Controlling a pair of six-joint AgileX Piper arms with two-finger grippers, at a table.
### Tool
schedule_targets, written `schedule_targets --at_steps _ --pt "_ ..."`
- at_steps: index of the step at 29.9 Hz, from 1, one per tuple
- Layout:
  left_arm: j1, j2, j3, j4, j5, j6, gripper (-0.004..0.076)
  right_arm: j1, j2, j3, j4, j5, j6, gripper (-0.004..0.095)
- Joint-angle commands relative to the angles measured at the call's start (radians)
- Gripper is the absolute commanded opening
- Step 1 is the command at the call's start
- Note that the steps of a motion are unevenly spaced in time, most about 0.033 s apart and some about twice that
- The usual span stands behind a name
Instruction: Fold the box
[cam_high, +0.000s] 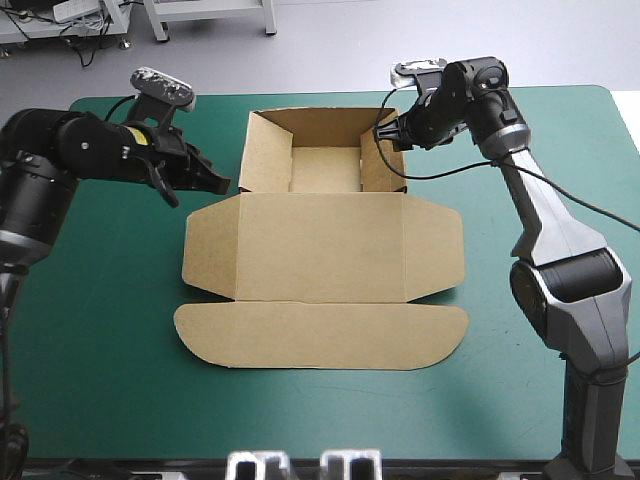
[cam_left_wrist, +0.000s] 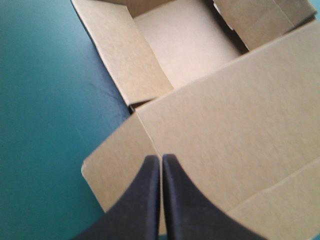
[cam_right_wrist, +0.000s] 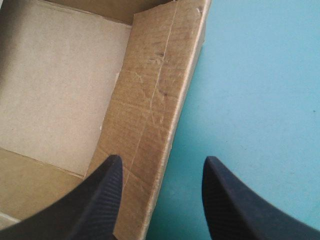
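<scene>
The brown box lies mid-table as an open tray with raised walls at the far side. Its lid and front flap lie flat toward the near edge. My left gripper is shut and hovers at the lid's left side flap, just beside the tray's left wall; its tips meet in a point with nothing held. My right gripper is open at the tray's right wall. That wall stands between the fingers, nearer the inner one.
The teal-green cover shows bare on both sides of the box and along the near edge. The table's far edge runs just behind the tray. Outside the right wall is bare cover.
</scene>
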Motion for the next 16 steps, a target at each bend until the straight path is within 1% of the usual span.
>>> schedule_targets --at_steps 1,8,11,14,16 --pt "-0.003 -0.11 0.004 -0.018 0.092 -0.032 -0.001 0.0 -0.055 -0.031 0.008 -0.06 0.014 0.0457" --pt "-0.003 -0.302 0.174 -0.019 0.092 -0.089 -0.001 0.0 0.033 -0.031 0.032 -0.067 0.019 0.0457" --pt "-0.003 -0.384 0.258 -0.019 0.092 -0.099 -0.001 0.0 0.062 -0.031 0.032 -0.079 0.03 0.0428" --pt "-0.003 -0.468 0.363 -0.019 0.092 -0.13 -0.001 0.0 0.082 -0.031 0.035 -0.086 0.032 0.0348" --pt "-0.003 -0.532 0.43 -0.019 0.092 -0.132 -0.001 0.0 0.086 -0.031 0.042 -0.076 0.032 0.0221"
